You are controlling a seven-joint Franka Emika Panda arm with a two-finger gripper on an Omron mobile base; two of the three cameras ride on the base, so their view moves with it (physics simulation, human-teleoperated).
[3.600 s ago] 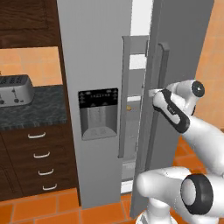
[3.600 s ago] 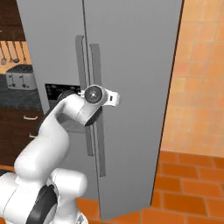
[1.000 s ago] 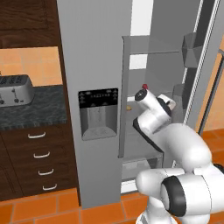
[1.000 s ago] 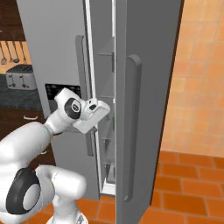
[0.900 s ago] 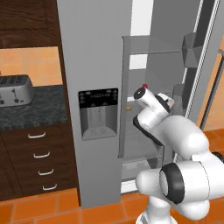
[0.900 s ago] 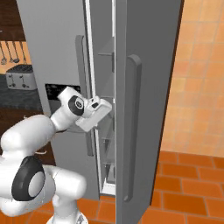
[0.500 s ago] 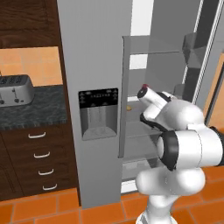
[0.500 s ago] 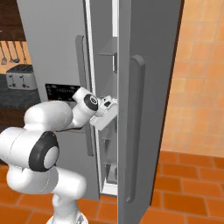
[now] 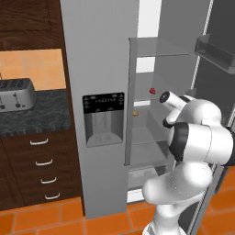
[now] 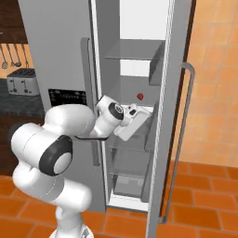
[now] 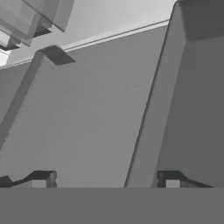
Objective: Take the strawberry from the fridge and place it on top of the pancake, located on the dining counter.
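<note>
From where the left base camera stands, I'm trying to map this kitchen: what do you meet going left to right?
Silver four-slot toaster → black water-dispenser panel on the grey fridge door → small yellowish item on a fridge shelf → tiny red strawberry → white robot arm → open fridge door's clear bin.

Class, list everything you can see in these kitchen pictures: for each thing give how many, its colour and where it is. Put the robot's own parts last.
tall grey fridge: one, grey, centre, right door open.
tiny red strawberry: one, red, on a glass shelf inside the fridge.
small yellowish item: one, yellowish, lower shelf, left side.
black dispenser panel: one, black, in the closed left door.
silver toaster: one, silver, on the dark wall counter at left.
dark wood drawers: one stack, brown with white handles, below the toaster.
hanging utensils: several, dark, on the wall.
gripper: one, dark tips apart, holding nothing.
</note>
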